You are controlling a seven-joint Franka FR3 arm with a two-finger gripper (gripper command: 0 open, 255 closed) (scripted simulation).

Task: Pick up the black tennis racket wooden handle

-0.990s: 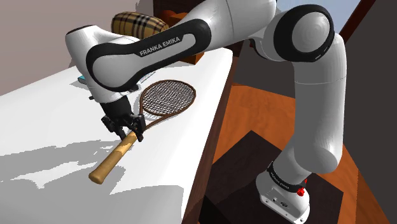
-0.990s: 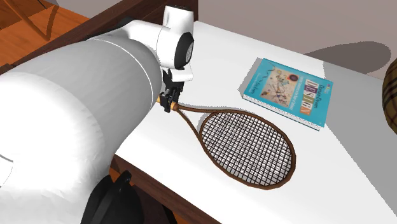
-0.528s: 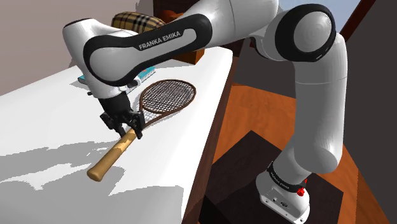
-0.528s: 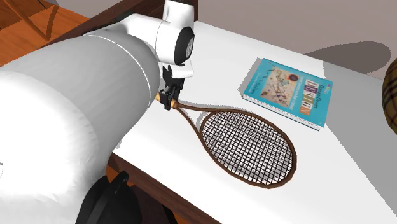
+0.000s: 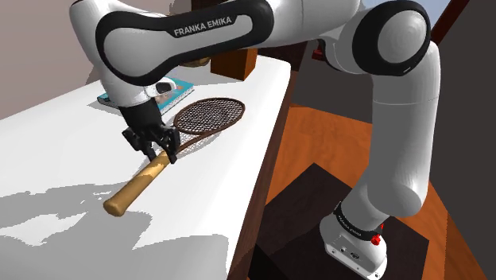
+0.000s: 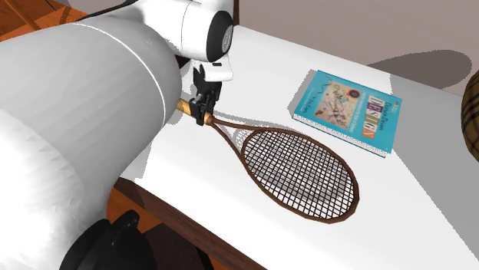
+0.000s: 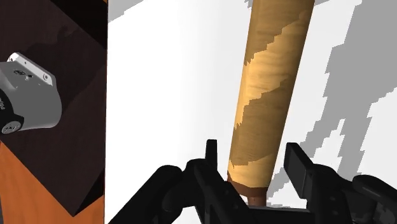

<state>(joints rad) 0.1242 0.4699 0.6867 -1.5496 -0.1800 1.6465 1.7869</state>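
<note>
A tennis racket with a dark brown frame and black strings [image 5: 208, 118] has a light wooden handle [image 5: 135, 187]. It lies over the white table [image 5: 48, 151]. My gripper [image 5: 156, 149] is shut on the top of the handle, where it meets the throat. The second exterior view shows the gripper [image 6: 202, 115] clamped at the throat, with the racket head [image 6: 301, 172] stretching away and casting a shadow beneath. In the wrist view the handle [image 7: 270, 95] runs out from the gripper [image 7: 254, 173], clasped between the fingers [image 7: 299, 167].
A teal book [image 6: 349, 110] lies on the table beyond the racket head, also seen behind the arm [image 5: 171, 89]. A plaid cushion [image 6: 470, 115] sits at the far edge. The table edge drops to a wooden floor [image 5: 318, 143] beside the dark stand [image 5: 310, 207].
My gripper has moved up and slightly toward the shoulder view's left, carrying the racket with it. The handle end has come up off the table a little.
</note>
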